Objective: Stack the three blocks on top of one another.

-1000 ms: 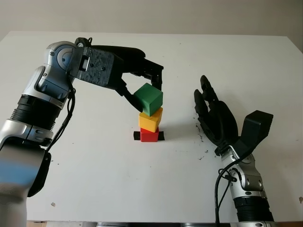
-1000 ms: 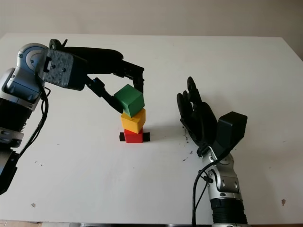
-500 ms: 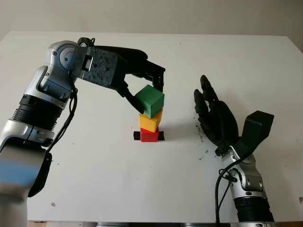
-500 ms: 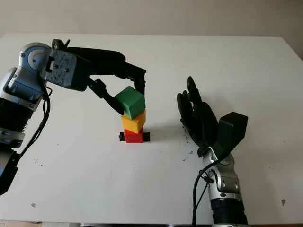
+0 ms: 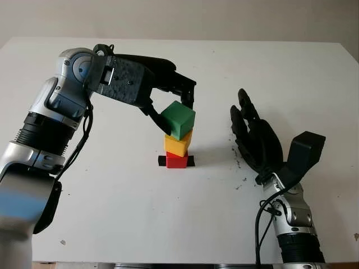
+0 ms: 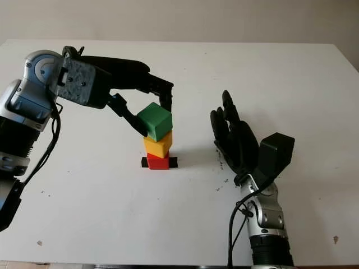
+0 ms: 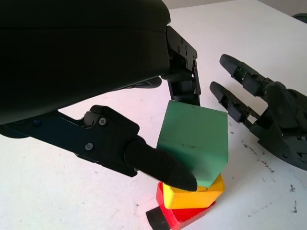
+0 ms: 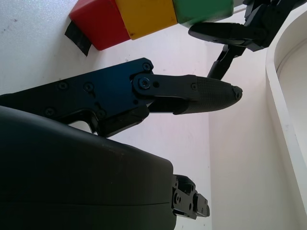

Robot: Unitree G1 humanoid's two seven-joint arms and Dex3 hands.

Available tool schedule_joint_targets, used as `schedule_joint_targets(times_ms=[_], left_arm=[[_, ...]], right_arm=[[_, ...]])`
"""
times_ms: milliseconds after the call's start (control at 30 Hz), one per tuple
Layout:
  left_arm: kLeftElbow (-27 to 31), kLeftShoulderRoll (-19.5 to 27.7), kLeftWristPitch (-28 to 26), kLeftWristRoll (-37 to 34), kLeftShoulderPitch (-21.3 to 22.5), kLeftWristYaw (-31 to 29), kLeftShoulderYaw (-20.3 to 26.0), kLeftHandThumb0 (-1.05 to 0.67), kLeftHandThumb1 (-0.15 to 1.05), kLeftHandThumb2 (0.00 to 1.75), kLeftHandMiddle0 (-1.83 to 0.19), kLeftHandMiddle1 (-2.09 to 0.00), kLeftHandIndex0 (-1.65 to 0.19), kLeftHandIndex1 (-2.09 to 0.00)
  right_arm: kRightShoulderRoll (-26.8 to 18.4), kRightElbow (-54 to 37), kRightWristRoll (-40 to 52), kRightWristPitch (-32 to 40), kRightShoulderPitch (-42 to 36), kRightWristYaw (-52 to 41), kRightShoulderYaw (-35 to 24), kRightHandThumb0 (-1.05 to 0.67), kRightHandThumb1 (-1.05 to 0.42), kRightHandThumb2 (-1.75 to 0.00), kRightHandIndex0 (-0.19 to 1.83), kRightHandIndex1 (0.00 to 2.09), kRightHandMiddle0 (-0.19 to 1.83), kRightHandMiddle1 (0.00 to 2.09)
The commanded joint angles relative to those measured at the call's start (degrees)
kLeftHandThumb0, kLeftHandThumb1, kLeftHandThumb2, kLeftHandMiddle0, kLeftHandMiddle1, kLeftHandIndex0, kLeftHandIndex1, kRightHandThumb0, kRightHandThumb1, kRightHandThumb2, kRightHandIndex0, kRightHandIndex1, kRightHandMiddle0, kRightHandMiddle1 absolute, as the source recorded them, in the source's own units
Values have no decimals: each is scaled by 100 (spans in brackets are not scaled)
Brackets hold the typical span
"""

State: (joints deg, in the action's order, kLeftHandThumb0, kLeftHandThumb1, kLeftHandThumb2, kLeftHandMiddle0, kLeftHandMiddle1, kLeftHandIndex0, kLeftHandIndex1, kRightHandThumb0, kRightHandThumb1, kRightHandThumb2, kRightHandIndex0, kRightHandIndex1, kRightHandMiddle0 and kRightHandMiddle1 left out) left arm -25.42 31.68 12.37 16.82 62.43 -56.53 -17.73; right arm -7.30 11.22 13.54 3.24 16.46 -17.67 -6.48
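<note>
At the centre of the white worktop point(image 5: 112, 213), a small red cube point(image 5: 176, 161) sits on a strip of black tape point(image 5: 162, 161), with a yellow cube point(image 5: 178, 144) resting directly on top of it, turned a little off square. The left robot hand point(image 5: 171, 106) grips a green cube point(image 5: 178, 119) between a lower finger point(image 7: 158, 165) and the upper fingers point(image 7: 184, 81). The green cube is turned but level, its underside on the yellow cube's top face.

Governing relation: the green cube lies directly over the two-block column, slightly offset toward the left arm's side but level. In my judgement the next move calls for opening the left hand to release the green cube; it already rests on the yellow face.

The right robot hand point(image 5: 255, 143) is open, holding nothing, well apart on the right side of the stack, palm toward it. The left hand is plainly the nearer.
</note>
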Motion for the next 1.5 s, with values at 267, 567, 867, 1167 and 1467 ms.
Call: schedule_joint_targets(times_ms=[267, 567, 867, 1167, 1467], left_arm=[[94, 91, 79, 40, -10, -36, -40, -62, 98, 5, -15, -5, -32, -97], [161, 114, -23, 34, -24, -106, -34, -63, 99, 6, -15, -5, -28, -99], [282, 213, -140, 8, -76, -207, -18, -69, 96, 5, -8, -4, -20, -76], [644, 389, -420, -147, -214, -253, 135, -71, 87, 4, 6, -4, -9, -10], [1046, 539, -975, -489, -371, -96, 518, -72, 83, 4, 19, 0, 18, 0]], right_arm=[[-29, -78, 9, 28, -29, -9, 1, -71, -105, -45, -19, 0, -17, 5], [-38, -52, 4, 24, -21, -1, -1, -71, -105, -45, -19, 0, -17, 6], [-39, -22, 16, 59, 4, -23, 0, -72, -105, -44, -19, 0, -17, 5], [-21, 1, 38, 139, 50, -6, -11, -72, -105, -43, -19, 1, -16, 6], [-21, 77, 20, 48, 102, -37, -5, -72, -105, -44, -19, 1, -16, 6]])
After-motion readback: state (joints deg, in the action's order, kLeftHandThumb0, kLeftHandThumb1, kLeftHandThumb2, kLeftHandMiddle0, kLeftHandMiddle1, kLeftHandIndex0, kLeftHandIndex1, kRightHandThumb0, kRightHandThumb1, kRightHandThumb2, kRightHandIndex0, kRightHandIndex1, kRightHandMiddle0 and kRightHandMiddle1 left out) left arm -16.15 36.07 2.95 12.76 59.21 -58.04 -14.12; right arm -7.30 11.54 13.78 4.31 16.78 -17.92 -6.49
